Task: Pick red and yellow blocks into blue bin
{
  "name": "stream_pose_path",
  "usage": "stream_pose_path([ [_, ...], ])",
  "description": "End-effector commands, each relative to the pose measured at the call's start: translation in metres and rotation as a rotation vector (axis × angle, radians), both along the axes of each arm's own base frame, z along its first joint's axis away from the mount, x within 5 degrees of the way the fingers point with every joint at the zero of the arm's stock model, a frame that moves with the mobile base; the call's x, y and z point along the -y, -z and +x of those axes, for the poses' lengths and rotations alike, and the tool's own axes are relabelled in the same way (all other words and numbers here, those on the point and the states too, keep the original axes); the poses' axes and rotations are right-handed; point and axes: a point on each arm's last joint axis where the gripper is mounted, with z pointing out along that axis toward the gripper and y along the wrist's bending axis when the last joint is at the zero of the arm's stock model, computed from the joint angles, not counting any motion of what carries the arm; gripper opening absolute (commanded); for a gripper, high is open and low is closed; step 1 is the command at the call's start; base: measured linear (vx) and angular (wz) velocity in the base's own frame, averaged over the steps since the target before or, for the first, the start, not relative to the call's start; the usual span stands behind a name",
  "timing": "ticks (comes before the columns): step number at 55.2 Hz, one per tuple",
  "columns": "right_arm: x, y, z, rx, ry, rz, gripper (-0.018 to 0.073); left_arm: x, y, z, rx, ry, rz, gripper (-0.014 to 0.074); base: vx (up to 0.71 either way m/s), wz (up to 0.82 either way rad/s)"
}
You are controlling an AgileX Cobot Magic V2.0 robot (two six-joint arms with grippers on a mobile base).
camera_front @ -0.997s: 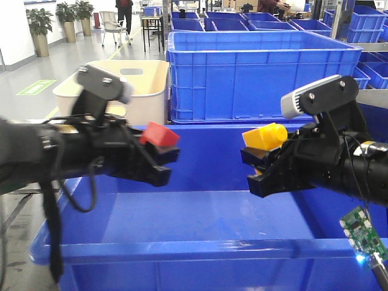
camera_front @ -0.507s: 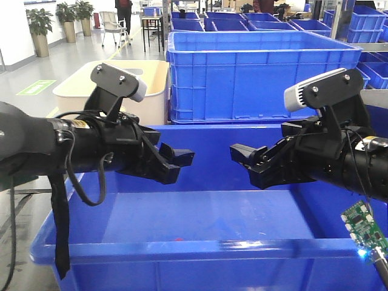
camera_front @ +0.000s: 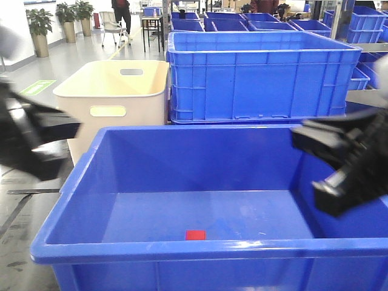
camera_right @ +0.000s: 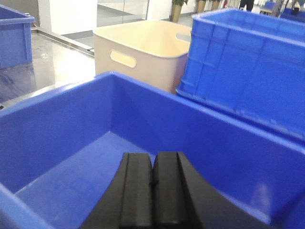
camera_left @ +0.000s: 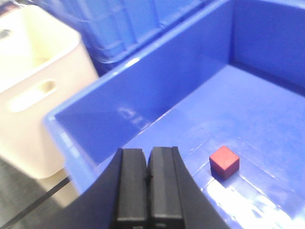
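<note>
My left claw (camera_left: pixel 147 179) and right claw (camera_right: pixel 152 183), both pressed closed and empty. Red cube (camera_left: pixel 224 161) resting on the blue bin (camera_front: pixel 182 250) floor; yellow brick not visible. I judge the cube light, rigid, best pinched across opposite flat faces.

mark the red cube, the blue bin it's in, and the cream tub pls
small plain red cube (camera_left: pixel 224 162), left wrist view, top face.
large bright-blue plastic bin (camera_front: pixel 182 250), front-facing view, near rim.
cream plastic tub with handle slots (camera_front: pixel 121 100), front-facing view, front wall above the slot.
</note>
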Motion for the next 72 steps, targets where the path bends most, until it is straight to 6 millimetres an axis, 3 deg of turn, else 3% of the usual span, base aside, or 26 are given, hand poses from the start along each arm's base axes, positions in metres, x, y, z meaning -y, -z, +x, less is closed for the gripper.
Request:
stream_pose_path([
  [1, 0.01, -0.001, -0.016, 0.066, 0.055, 0.065, -0.001, -0.013, -0.004, -0.027, 0.111, -0.021, -0.087, -0.0005, 0.0, 0.0],
  [8, 0.02, 0.028, -0.039, 0.055, 0.083, 0.098, -0.001, -0.025, 0.041, -0.059, 0.067, -0.02, -0.117, -0.0004, 0.0, 0.0],
  [9, 0.03, 0.053, -0.063, 0.075, 0.098, 0.118, -0.001, -0.042, 0.093, -0.109, 0.027, -0.011, -0.257, -0.0001, 0.0, 0.0],
  [10, 0.031, 0.054, -0.064, 0.077, 0.098, 0.119, -0.001, -0.044, 0.095, -0.112, 0.035, -0.011, -0.259, -0.0001, 0.0, 0.0],
  [24, 0.032, 0.056, -0.07, 0.073, 0.091, 0.117, -0.001, -0.054, 0.105, -0.135, 0.085, -0.003, -0.277, -0.0001, 0.0, 0.0],
  [52, 0.032, 0.056, -0.07, 0.073, 0.091, 0.117, -0.001, -0.054, 0.105, -0.135, 0.09, -0.005, -0.277, -0.0001, 0.0, 0.0],
  [58, 0.032, 0.056, -0.07, 0.073, 0.091, 0.117, -0.001, -0.06, 0.109, -0.133, 0.173, -0.052, -0.217, -0.0001, 0.0, 0.0],
  [65, 0.032, 0.056, -0.07, 0.073, 0.091, 0.117, -0.001, -0.074, 0.123, -0.139, 0.295, -0.193, -0.251, -0.0001, 0.0, 0.0],
  [72, 0.032, 0.056, -0.07, 0.072, 0.09, 0.118, -0.001, -0.084, 0.158, -0.149, 0.365, -0.295, -0.256, -0.0001, 0.0, 0.0],
])
